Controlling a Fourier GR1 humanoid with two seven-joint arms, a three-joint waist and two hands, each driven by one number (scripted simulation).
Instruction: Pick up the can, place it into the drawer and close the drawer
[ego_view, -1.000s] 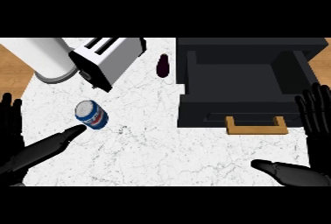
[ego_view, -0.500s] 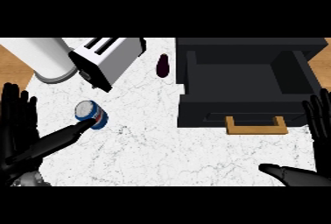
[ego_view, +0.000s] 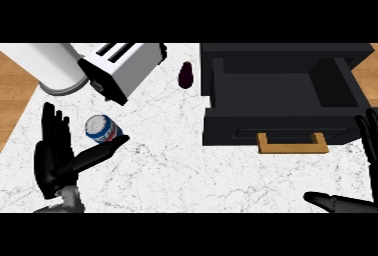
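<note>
Counter (ego_view: 192, 165) | can (ego_view: 102, 130) just beside open left hand's (ego_view: 55, 155) thumb

Can (ego_view: 102, 129) stands upright at left of frame, just beside the open left hand (ego_view: 55, 155); thumb tip near its base. Open drawer (ego_view: 284, 95) upper right. Right hand (ego_view: 367, 135) at right edge, fingers straight.

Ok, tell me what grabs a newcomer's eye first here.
First, the big black drawer standing open at the upper right, its wooden handle facing the robot. Next, the left hand, open, with its thumb beside the blue and white can on the white marble counter. A toaster sits at the back.
</note>
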